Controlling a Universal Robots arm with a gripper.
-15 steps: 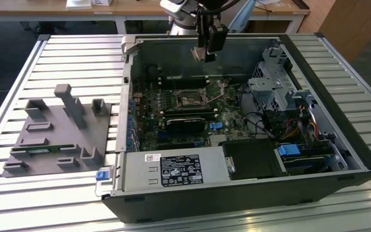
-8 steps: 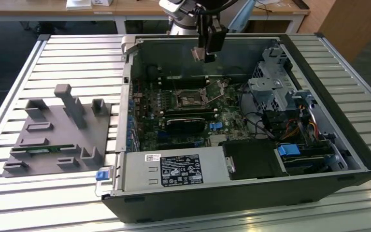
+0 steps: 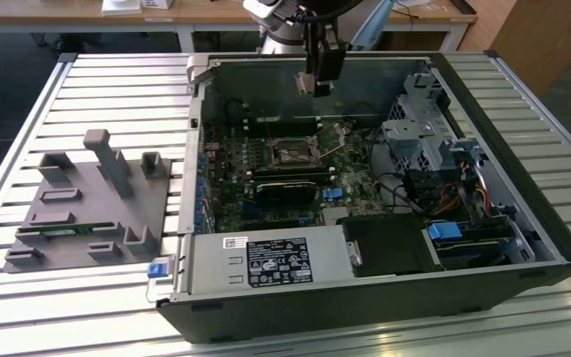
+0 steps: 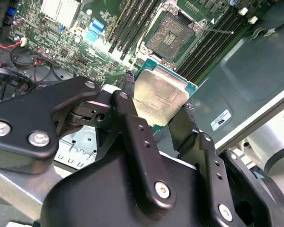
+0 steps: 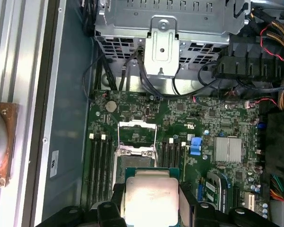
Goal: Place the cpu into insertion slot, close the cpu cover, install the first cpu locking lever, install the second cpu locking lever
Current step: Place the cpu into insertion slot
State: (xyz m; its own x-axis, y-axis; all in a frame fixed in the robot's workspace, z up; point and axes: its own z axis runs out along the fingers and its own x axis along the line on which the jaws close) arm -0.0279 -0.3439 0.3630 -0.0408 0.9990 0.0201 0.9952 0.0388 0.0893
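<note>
Now the gripper hangs inside the open computer case, up above the green board. Its two black fingers are squeezed tight on the cpu, one on each side. The cpu is flat and square with a grey metal top. A bit of its green edge peeks out in both wrist views. It is up in the air and touches nothing but the fingers.

The slot sits on the board, lower down and apart from the cpu. In the second wrist view it is bare, so its dark middle and silver rim show. In the first wrist view the cover, a thin silver frame, is swung up off the slot. A thin lever sticks out to one side of the slot. Long black memory slots run along both sides of it.

In the exterior view the case lies on its side on a table made of silver slats. A grey block with pegs sits on the table just beside the case, on the exterior view's left. A silver box with a white label fills the near corner of the case.
</note>
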